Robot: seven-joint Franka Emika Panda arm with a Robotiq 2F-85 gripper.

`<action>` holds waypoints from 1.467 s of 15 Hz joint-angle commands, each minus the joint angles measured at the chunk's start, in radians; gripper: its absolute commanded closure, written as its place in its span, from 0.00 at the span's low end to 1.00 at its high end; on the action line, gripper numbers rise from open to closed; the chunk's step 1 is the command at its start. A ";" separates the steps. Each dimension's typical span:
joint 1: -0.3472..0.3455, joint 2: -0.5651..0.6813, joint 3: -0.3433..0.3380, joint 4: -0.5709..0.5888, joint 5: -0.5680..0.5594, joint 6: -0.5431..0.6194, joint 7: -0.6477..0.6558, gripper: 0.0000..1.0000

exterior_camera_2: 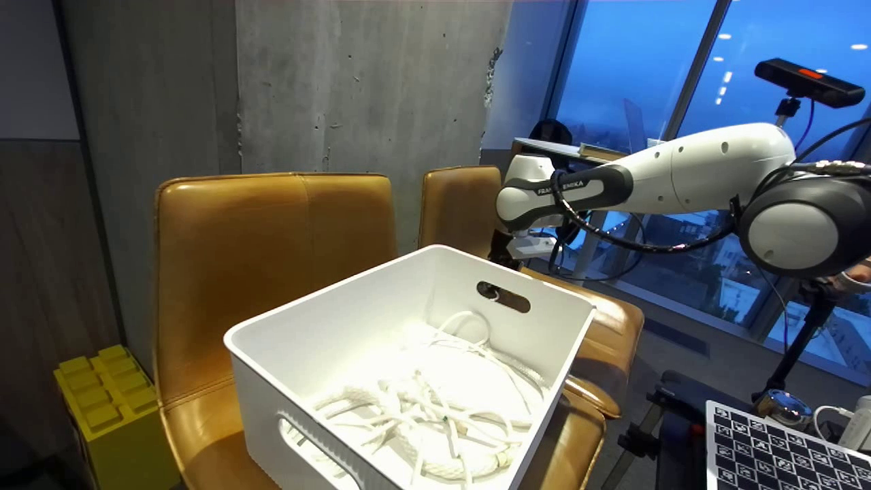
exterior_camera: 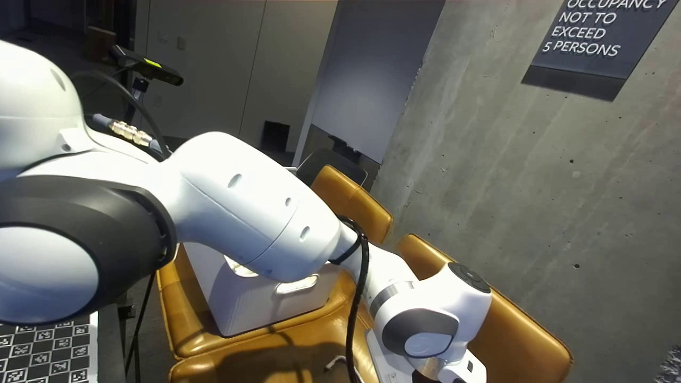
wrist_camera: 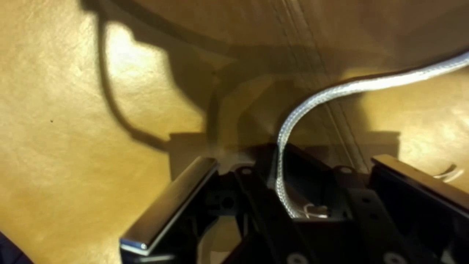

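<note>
- Behind everything we see a concrete wall [exterior_camera: 505, 186]; the dark sign [exterior_camera: 582, 34] on it, cropped along its top, reads "OCCUPANCY NOT TO EXCEED 5 PERSONS".
- In an exterior view we make out a tan near chair [exterior_camera_2: 272, 245] and, just past it, a matching far chair [exterior_camera_2: 459, 211].
- The white robot arm [exterior_camera_2: 708, 167] reaches over the far chair; on its link we read "FRAN" and "EMIKA" either side of a black hose [exterior_camera_2: 653, 249].
- On the near chair sits a white bin [exterior_camera_2: 354, 313] with white ropes [exterior_camera_2: 476, 465] inside; we find no label on the walls that show.
- A board [exterior_camera_2: 776, 449] of black-and-white square codes bears no words we can read.
- The gripper [wrist_camera: 281, 157] is low over the far chair's seat [wrist_camera: 91, 190]; we take it to be clenched on the cord [wrist_camera: 366, 84], though its dark jaws half hide the pinch.
- That pale braided cord curves over the seat and runs in between the jaws. We judge the step in hand to be taking hold of it; the next move calls for a firm, checked pinch before any pull.
</note>
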 commanded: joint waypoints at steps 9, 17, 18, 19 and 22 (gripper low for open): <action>0.050 -0.187 0.007 -0.042 -0.003 -0.063 -0.062 0.97; 0.135 -0.432 0.030 -0.146 0.013 -0.282 -0.162 0.97; 0.135 -0.466 0.043 -0.177 0.025 -0.320 -0.199 0.97; 0.136 -0.501 0.052 -0.210 0.030 -0.346 -0.227 0.97; 0.138 -0.616 0.075 -0.335 0.032 -0.393 -0.313 0.97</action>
